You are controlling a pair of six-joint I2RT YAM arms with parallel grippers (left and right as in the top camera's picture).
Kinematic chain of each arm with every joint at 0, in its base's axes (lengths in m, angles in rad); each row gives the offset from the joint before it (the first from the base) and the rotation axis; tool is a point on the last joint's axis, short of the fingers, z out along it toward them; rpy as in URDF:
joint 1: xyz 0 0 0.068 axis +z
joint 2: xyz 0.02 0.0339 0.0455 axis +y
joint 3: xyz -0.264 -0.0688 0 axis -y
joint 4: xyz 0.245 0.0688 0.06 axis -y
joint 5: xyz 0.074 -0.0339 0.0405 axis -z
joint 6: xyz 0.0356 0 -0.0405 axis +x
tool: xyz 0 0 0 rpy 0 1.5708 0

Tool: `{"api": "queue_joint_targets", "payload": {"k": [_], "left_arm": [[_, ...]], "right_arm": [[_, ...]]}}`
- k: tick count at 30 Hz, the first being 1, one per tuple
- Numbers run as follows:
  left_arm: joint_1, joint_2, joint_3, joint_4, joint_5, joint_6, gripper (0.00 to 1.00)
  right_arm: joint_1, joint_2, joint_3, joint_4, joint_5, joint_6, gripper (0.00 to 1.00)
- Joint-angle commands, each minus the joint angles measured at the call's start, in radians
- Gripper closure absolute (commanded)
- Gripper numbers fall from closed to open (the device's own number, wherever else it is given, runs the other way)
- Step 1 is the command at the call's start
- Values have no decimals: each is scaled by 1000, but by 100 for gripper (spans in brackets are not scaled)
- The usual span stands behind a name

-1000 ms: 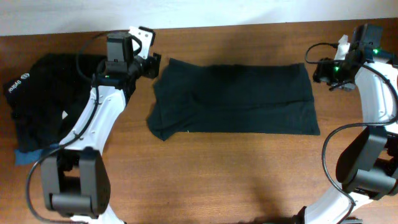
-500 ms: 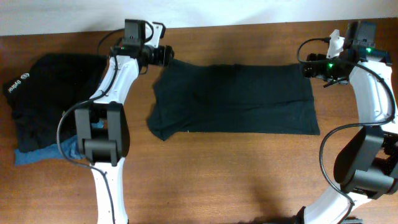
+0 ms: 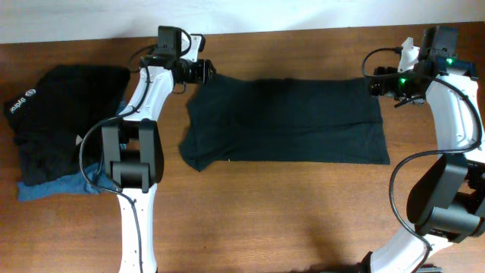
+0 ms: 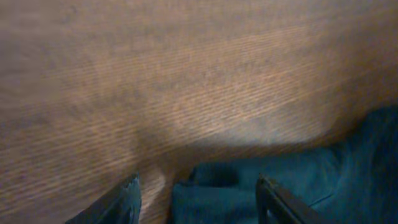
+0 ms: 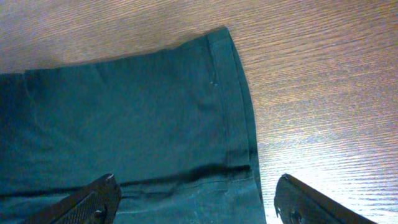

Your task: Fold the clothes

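A dark garment [image 3: 284, 121] lies folded into a wide band across the middle of the wooden table. My left gripper [image 3: 204, 70] is open at its far left corner; in the left wrist view that corner [image 4: 211, 196] lies between the two fingers [image 4: 198, 202]. My right gripper [image 3: 377, 85] is open high above the far right corner; in the right wrist view the fingers [image 5: 196, 202] straddle the hemmed edge [image 5: 239, 124]. A heap of black clothes [image 3: 57, 114] with white lettering lies at the far left, with a blue piece [image 3: 45, 188] under it.
The wooden table [image 3: 288, 212] runs to a pale wall at the back. The garment's lower left corner [image 3: 193, 155] is bunched and sticks out. Both arms reach in from the front edge along the left and right sides.
My left gripper has come down to the garment's far left corner. My right gripper has shifted slightly left, high above the far right corner.
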Motion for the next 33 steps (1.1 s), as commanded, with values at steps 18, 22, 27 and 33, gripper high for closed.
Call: {"api": "queue_joint_targets", "payload": {"k": [18, 22, 27, 33], "left_arm": [[-2, 33, 19, 68, 123, -7, 47], [-3, 33, 19, 67, 124, -7, 53], [-2, 33, 19, 67, 127, -7, 64], [-2, 33, 19, 67, 136, -8, 91]], "right_arm": [[4, -13, 11, -8, -12, -10, 15], [4, -13, 11, -8, -12, -10, 16], [4, -13, 11, -9, -11, -10, 18], [4, -13, 11, -8, 3, -10, 22]]}}
